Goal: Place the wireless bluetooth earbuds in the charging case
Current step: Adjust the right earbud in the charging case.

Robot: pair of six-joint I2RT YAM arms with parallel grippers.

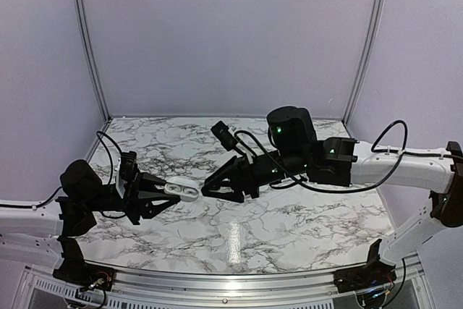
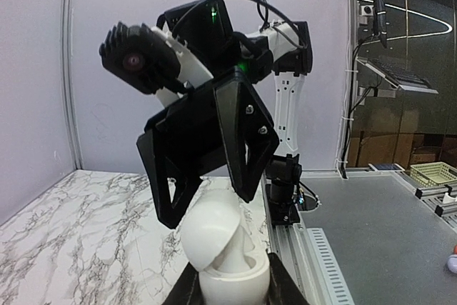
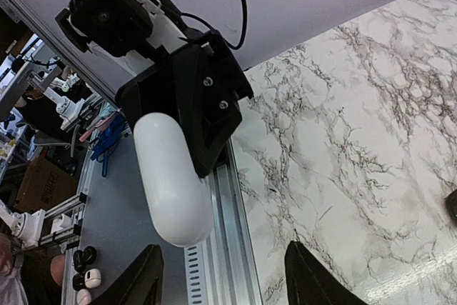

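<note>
The left gripper (image 1: 163, 194) is clamped on the white charging case (image 1: 184, 191), holding it out above the marble table (image 1: 304, 226) with its face turned up, presumably to give the other arm a steady target. The right gripper (image 1: 210, 188) hangs just beside it, fingers spread, nothing visible between them. I can't make out the earbuds; two dark spots on the case may be seated buds or bare wells

L arm raised, reaching right, L gripper (image 1: 168, 192) clamped on charging case (image 1: 184, 190). R arm stretched left, R gripper (image 1: 208, 189) fingers apart, facing L's.
</note>
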